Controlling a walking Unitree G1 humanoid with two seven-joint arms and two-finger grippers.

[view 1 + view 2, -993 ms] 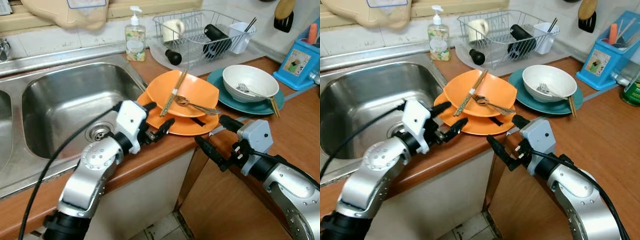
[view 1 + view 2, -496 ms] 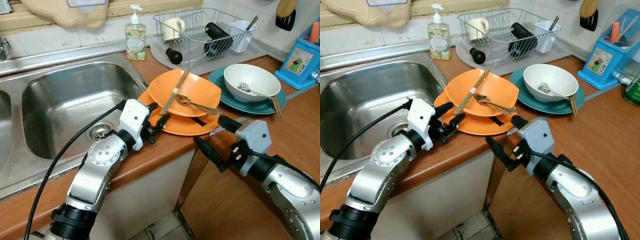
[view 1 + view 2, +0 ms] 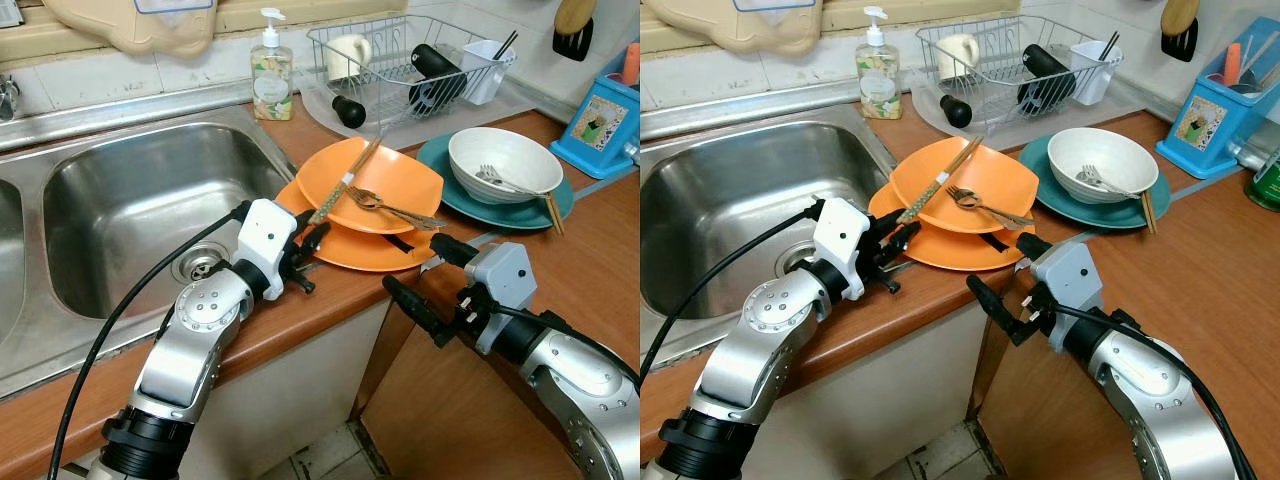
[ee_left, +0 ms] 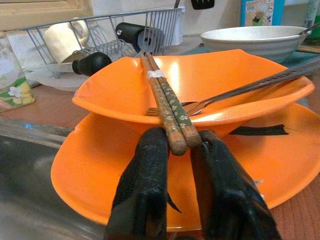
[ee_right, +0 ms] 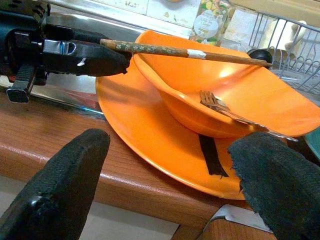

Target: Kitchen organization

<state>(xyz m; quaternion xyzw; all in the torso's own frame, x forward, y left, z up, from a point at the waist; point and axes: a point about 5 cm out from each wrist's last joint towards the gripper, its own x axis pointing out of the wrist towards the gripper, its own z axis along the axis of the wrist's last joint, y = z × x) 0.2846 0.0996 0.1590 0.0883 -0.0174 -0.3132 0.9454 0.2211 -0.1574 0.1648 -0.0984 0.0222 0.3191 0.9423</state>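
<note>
Left gripper (image 4: 175, 145) has advanced to the orange bowl (image 3: 385, 185); fingers now pinch the chopsticks (image 3: 345, 183) ends. Grasp apparently made. Right gripper (image 3: 435, 285), nearby, gapes empty.

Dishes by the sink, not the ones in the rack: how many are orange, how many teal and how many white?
Orange: 2, the orange bowl on the orange plate.
Teal: 1, the teal plate.
White: 1, the white bowl.
Total: 4.
</note>
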